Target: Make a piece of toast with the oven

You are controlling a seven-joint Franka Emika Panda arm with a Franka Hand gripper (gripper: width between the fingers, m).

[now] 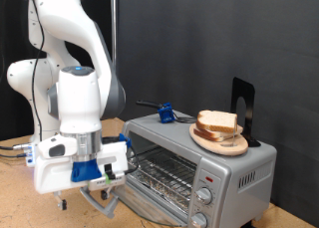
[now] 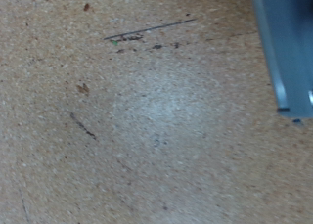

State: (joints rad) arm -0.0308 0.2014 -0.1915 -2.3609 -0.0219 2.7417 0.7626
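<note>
The end effector (image 1: 97, 195) sits low in the lower left of the exterior view, well above the bench (image 1: 25, 203) and just in front of the open oven door (image 1: 150, 203). Its fingers are half hidden under the blue and white wrist hardware, but they are spread wide; nothing shows between them. The wrist view gives only bare speckled bench (image 2: 127, 126) and the edge of a blue-grey part (image 2: 289, 48) at the upper right of its frame.

The oven (image 1: 234, 173) fills the lower right of the exterior view, its wire rack (image 1: 164, 171) visible inside and knobs down the panel at the frame's right. The two slices of toast (image 1: 217, 120) are not inside: they lie on a round wooden plate (image 1: 221, 140) on the oven's roof, in the right middle of the frame, well apart from the end effector.

Each slice looks light, soft and easily crushed. A gentle pinch across the crust edges, where it is firmest, seems the safest hold, rather than squeezing the pale crumb.
</note>
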